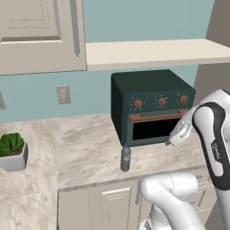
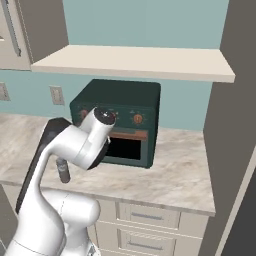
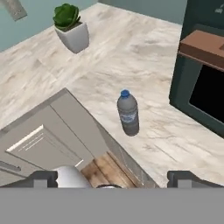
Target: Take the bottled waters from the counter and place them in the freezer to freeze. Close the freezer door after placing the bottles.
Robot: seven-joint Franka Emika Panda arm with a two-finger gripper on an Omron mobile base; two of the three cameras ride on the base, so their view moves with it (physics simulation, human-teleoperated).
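Jaws spread wide, empty | bottle upright mid-frame near the table edge | risk: you clip it off-centre, it topples overboard | other bottle's whereabouts I can't tell

The bench is beige stone with a marbled pattern, over cream panelled cabinets. The bottle is translucent grey with a blue cap and a pale label. The toaster oven is dark green, with copper-brown knobs, a brown handle and a black window. The wall is pale teal; the outlet plate is beige. The plant is green in a light grey pot. The shelf is plain cream.
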